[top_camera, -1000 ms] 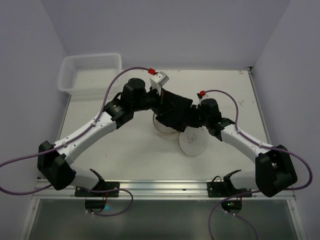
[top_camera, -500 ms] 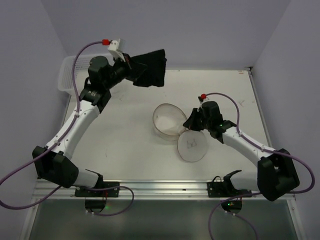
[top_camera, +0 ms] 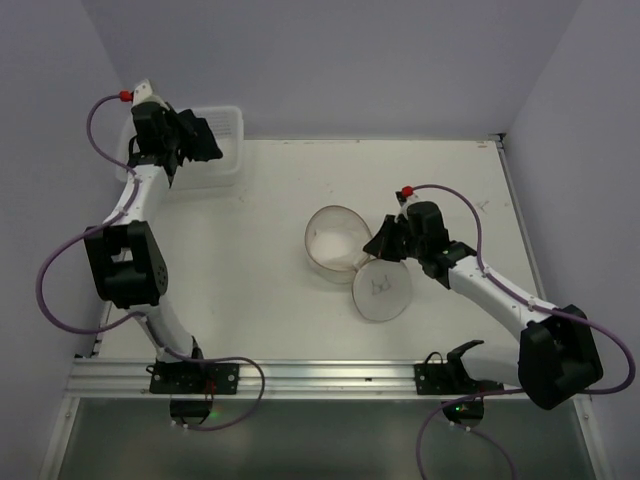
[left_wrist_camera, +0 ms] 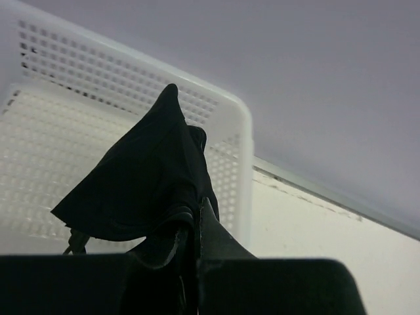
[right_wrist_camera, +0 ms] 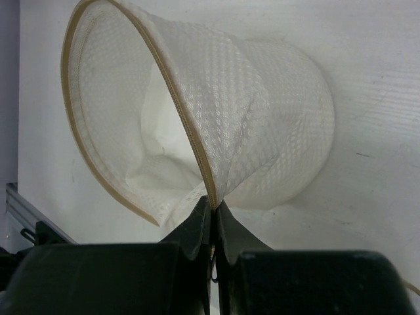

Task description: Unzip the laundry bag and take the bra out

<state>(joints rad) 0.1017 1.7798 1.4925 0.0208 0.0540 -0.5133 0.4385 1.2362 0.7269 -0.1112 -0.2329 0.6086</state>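
The white worktop [top_camera: 270,300] carries a white rectangular perforated plastic basket [top_camera: 225,125] at its far left corner, with the basket's long side running left to right along the far edge. Near the middle sits the round white mesh laundry bag [top_camera: 335,240] with its beige rim. It is unzipped and empty. Its cupped half is propped up with the mouth turned up and to the far left. Its flat face with the small black pictogram lies just to the near right, so the opened pair stretches from far left to near right. The black fabric bra [left_wrist_camera: 144,177] is out of the bag and well apart from it, bunched into a peaked fold. The left claw [left_wrist_camera: 197,220] is pinched fully closed on the bra's lower edge and holds it over the middle and right part of the basket. From the claw the bra's length points to the right, towards the basket's right end. Whether the cloth touches the basket cannot be told. I judge the drop turns on this: the basket lies directly beneath and beyond the claw. The right claw [right_wrist_camera: 213,213], the nearer one to the bag, is closed tight on the beige seam where the two halves meet.
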